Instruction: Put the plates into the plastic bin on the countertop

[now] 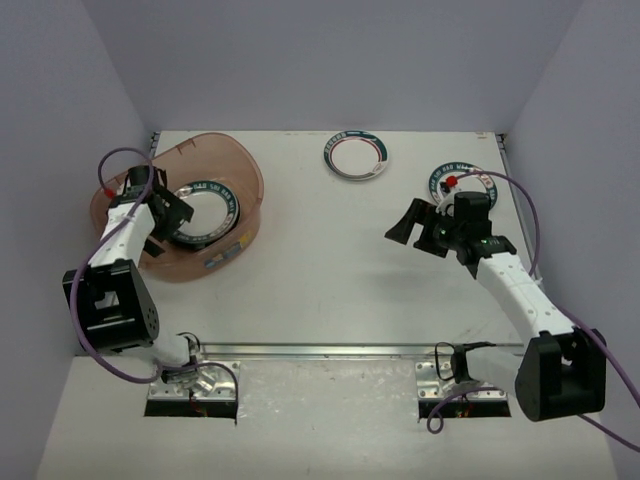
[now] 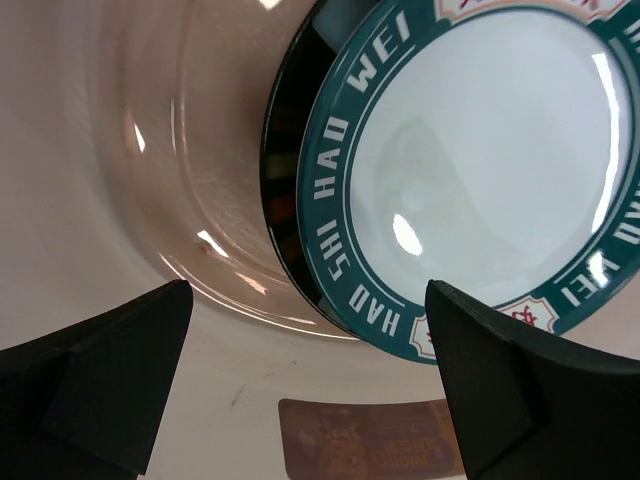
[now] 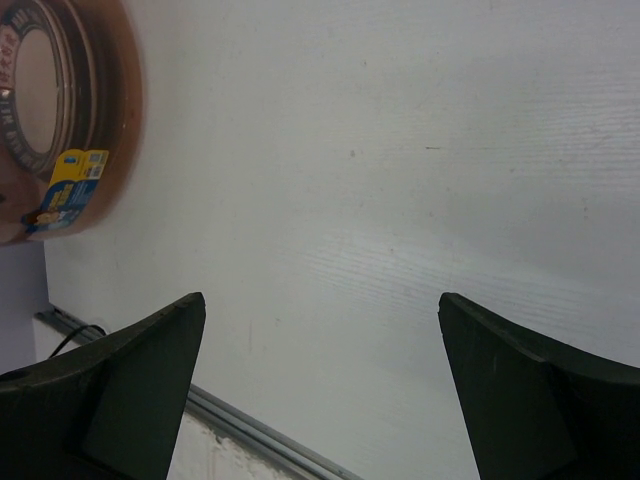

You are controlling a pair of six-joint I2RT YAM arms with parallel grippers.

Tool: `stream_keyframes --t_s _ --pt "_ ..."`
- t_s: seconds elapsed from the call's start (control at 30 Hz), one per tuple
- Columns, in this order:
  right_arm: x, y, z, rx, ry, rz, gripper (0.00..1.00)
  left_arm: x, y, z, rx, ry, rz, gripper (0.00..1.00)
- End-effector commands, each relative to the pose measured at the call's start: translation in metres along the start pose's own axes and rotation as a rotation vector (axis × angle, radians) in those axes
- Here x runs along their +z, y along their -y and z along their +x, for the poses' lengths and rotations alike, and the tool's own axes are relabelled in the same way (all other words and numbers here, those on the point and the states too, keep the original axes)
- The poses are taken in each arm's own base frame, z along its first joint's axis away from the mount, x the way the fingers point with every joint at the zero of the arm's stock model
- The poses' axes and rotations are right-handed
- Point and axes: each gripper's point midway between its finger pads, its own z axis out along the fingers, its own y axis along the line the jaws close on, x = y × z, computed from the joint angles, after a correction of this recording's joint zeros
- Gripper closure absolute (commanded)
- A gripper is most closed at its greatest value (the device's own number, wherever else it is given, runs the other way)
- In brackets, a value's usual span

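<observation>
The translucent pinkish-brown plastic bin [image 1: 236,160] stands at the far left of the countertop [image 1: 330,270]. In it lies a stack of plates, a teal-rimmed white plate [image 1: 205,208] on top. My left gripper [image 1: 172,222] is open and empty inside the bin, beside that stack. In the left wrist view the teal-rimmed plate [image 2: 480,150] rests on a dark-rimmed plate [image 2: 282,150], just beyond my open gripper [image 2: 310,380]. Another small plate [image 1: 356,156] lies at the far middle, and one more [image 1: 462,178] is partly hidden behind my right arm. My right gripper [image 1: 418,232] is open and empty above bare countertop [image 3: 400,180].
A metal rail [image 1: 330,350] runs along the countertop's front edge and shows in the right wrist view [image 3: 250,425]. The bin's label [image 3: 65,195] faces the right gripper. Pale grey walls enclose the back and both sides.
</observation>
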Motion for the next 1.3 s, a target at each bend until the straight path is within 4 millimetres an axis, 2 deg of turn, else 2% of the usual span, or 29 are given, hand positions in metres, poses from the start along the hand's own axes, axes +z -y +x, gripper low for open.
stream_keyframes --t_s 0.0,0.17,0.23,0.27,0.33,0.4,0.43,0.47,0.57,0.7,0.8,0.83,0.87,0.97,1.0,1.07,1.1,1.13,1.17,1.27 --pt "0.015 -0.003 -0.024 0.045 0.041 0.002 0.01 -0.055 0.01 -0.036 0.041 0.158 0.081 0.0" --pt "0.055 0.004 -0.039 0.072 0.033 -0.016 0.01 -0.094 0.021 -0.033 0.151 0.2 0.246 0.0" --pt "0.086 0.019 -0.061 0.114 0.05 0.055 0.01 -0.122 0.028 -0.02 0.225 0.25 0.414 0.0" --pt "0.095 0.021 -0.081 0.118 0.104 0.065 0.01 -0.126 0.034 -0.007 0.255 0.247 0.497 0.0" --pt "0.127 0.036 -0.081 0.219 0.086 0.09 0.01 -0.157 0.035 0.001 0.276 0.328 0.612 0.0" --pt "0.151 0.038 -0.094 0.248 0.098 0.066 0.01 -0.168 0.033 0.007 0.294 0.369 0.673 0.0" --pt "0.176 0.044 -0.103 0.287 0.101 0.069 0.01 -0.171 0.025 0.006 0.287 0.426 0.663 0.0" --pt "0.189 0.05 -0.106 0.307 0.095 0.081 0.01 -0.171 0.019 0.004 0.272 0.455 0.64 0.0" --pt "0.227 0.066 -0.137 0.347 0.125 0.147 0.03 -0.185 0.019 0.009 0.268 0.489 0.691 0.0" --pt "0.267 0.094 -0.138 0.411 0.106 0.21 0.07 -0.185 0.021 0.012 0.27 0.496 0.718 0.0" --pt "0.286 0.116 -0.123 0.493 0.065 0.259 0.23 -0.182 0.023 0.013 0.274 0.481 0.72 0.0" --pt "0.293 0.126 -0.113 0.521 0.03 0.294 0.37 -0.182 0.023 0.014 0.276 0.478 0.72 0.0" --pt "0.295 0.132 -0.106 0.54 0.004 0.321 0.63 -0.181 0.023 0.014 0.278 0.474 0.722 0.0" --pt "0.285 0.147 -0.09 0.599 -0.032 0.423 0.96 -0.181 0.023 0.014 0.276 0.478 0.721 0.0" --pt "0.277 0.143 -0.092 0.598 -0.016 0.408 1.0 -0.18 0.023 0.014 0.277 0.475 0.719 0.0" --pt "0.26 0.128 -0.1 0.563 0.029 0.35 1.0 -0.177 0.024 0.014 0.283 0.466 0.715 0.0" --pt "0.258 0.128 -0.095 0.553 0.032 0.336 1.0 -0.176 0.024 0.015 0.285 0.463 0.713 0.0" --pt "0.242 0.114 -0.104 0.494 0.063 0.3 1.0 -0.174 0.025 0.015 0.29 0.451 0.706 0.0" --pt "0.217 0.092 -0.117 0.404 0.101 0.265 1.0 -0.171 0.028 0.016 0.3 0.435 0.705 0.0" --pt "0.172 0.055 -0.114 0.136 0.09 0.237 1.0 -0.172 0.043 0.026 0.355 0.364 0.772 0.0"
